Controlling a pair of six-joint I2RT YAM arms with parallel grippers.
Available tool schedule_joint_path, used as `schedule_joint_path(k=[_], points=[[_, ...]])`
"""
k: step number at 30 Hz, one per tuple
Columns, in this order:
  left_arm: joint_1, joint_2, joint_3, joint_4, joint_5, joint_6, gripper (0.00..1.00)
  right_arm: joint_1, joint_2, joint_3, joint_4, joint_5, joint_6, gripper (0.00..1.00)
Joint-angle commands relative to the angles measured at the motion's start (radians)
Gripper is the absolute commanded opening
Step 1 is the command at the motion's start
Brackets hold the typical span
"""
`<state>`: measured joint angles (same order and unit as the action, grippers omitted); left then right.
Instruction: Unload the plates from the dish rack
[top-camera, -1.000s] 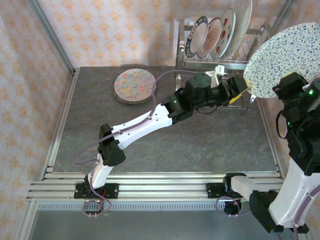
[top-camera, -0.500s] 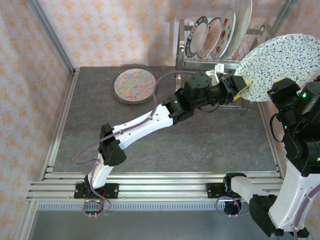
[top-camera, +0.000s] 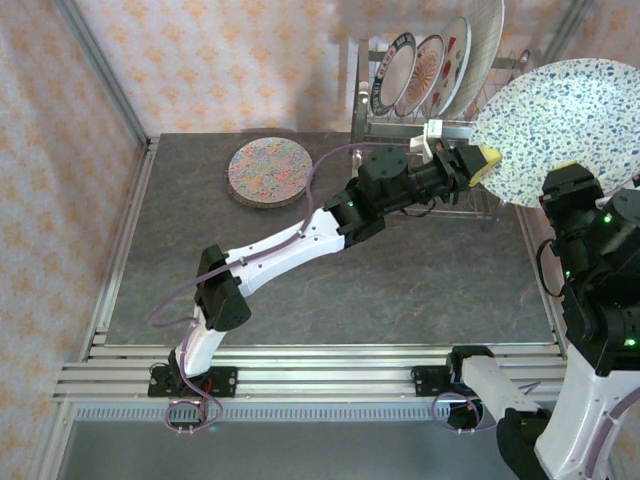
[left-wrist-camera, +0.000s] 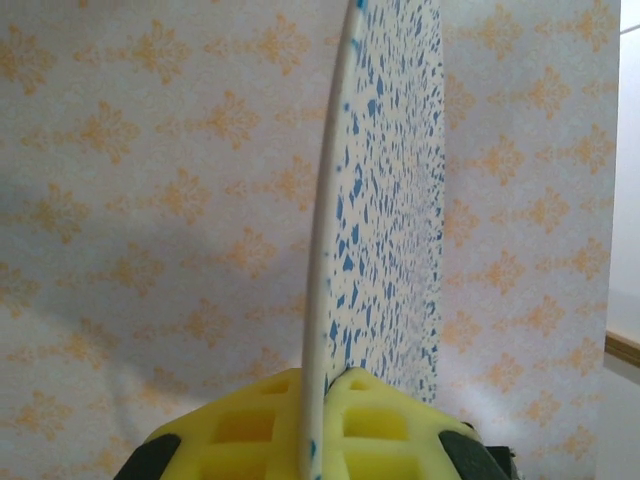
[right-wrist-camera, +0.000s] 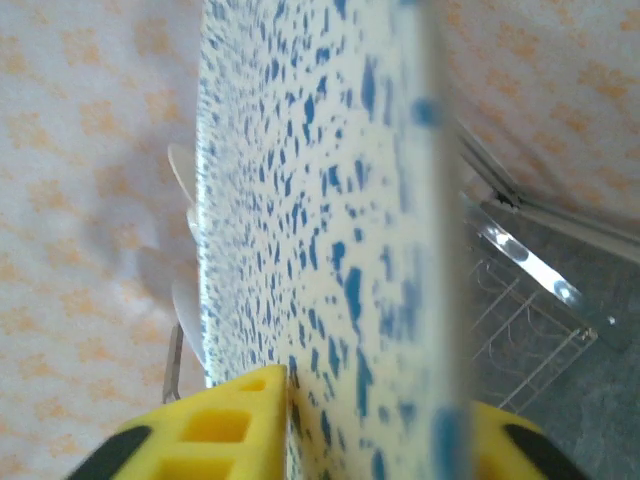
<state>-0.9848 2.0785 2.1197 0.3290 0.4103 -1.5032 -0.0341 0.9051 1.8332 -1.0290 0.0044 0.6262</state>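
A wire dish rack (top-camera: 440, 125) at the far right corner of the surface (top-camera: 400, 290) holds four plates (top-camera: 435, 70) upright in its top slots. Beside it a speckled plate (top-camera: 560, 120) hangs in the air. The left pincer (top-camera: 487, 160) is clamped on its rim. The right pincer (top-camera: 563, 170) straddles its lower edge, and I cannot tell whether it grips. A pink plate (top-camera: 268, 172) lies flat near the far edge.

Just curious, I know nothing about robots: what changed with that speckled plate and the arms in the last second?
The left gripper moved in and closed on the speckled plate at its left rim; the plate shifted slightly left. The right gripper has it between its fingers, grip unclear. The dish rack, its four plates and the patterned plate on the table stayed put.
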Motion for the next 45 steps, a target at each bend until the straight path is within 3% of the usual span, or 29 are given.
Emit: schedule_joint_path(k=[1, 4, 7, 13, 17, 25, 29, 34, 41, 45], points=[[0.017, -0.058, -0.038, 0.097, 0.034, 0.124, 0.0, 0.007, -0.002, -0.001, 0.063, -0.062, -0.08, 0.42], [0.043, -0.075, -0.063, 0.186, 0.06, 0.126, 0.0, 0.007, 0.015, 0.018, 0.039, -0.093, -0.109, 0.65], [0.067, -0.093, -0.071, 0.198, 0.086, 0.138, 0.0, 0.007, 0.036, 0.036, 0.026, -0.158, -0.139, 0.74], [0.121, -0.158, -0.132, 0.199, 0.105, 0.153, 0.0, 0.007, 0.057, 0.043, 0.114, -0.362, -0.17, 0.84], [0.162, -0.234, -0.186, 0.187, 0.109, 0.174, 0.0, 0.007, 0.093, 0.076, 0.16, -0.514, -0.177, 0.86], [0.304, -0.399, -0.349, 0.189, 0.113, 0.176, 0.0, 0.029, 0.187, 0.126, 0.208, -0.686, -0.158, 0.87], [0.399, -0.481, -0.41, 0.126, 0.122, 0.211, 0.0, 0.153, 0.236, 0.15, 0.236, -0.632, -0.185, 0.87], [0.545, -0.579, -0.489, 0.084, 0.131, 0.225, 0.0, 0.403, 0.339, 0.199, 0.228, -0.482, -0.286, 0.87], [0.737, -0.679, -0.594, 0.066, 0.148, 0.211, 0.0, 0.584, 0.393, 0.133, 0.344, -0.357, -0.408, 0.87], [0.825, -0.717, -0.666, 0.076, 0.156, 0.192, 0.0, 0.623, 0.371, 0.038, 0.461, -0.325, -0.49, 0.87]])
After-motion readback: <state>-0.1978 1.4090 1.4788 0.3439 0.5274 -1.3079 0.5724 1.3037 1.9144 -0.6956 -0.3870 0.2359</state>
